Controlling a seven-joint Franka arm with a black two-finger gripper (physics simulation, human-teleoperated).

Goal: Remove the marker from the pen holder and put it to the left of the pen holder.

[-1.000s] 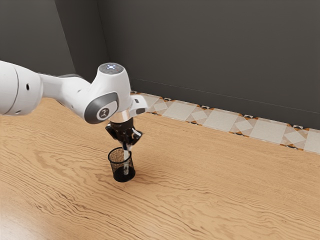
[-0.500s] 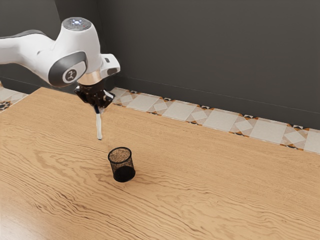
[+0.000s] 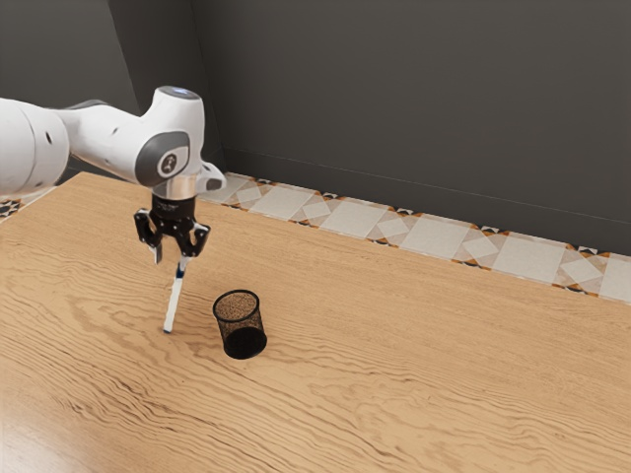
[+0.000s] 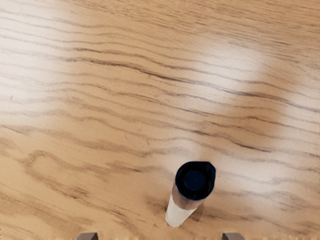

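The dark wall [image 3: 414, 108] rises behind the gripper, and the wooden table [image 3: 394, 394] spreads beneath it. The arm [image 3: 108, 143] has come down since the earlier frame, bringing the hand from a slant to nearly upright. The tiles [image 3: 350, 219] run behind the gripper, beyond the table's far edge. The gripper [image 3: 173, 259] has parted its fingers, which were closed on the marker a moment ago; now they stand wide apart with nothing clamped between them. The holder [image 3: 240, 330] has not moved: it stands upright, lower than the gripper and toward the exterior view's right, near the marker but apart from it. The marker [image 3: 175, 301] is now lower, out of the holder and just under the gripper, tilted, its dark cap [image 4: 195, 181] up. Whether its lower end touches the table, I cannot tell.
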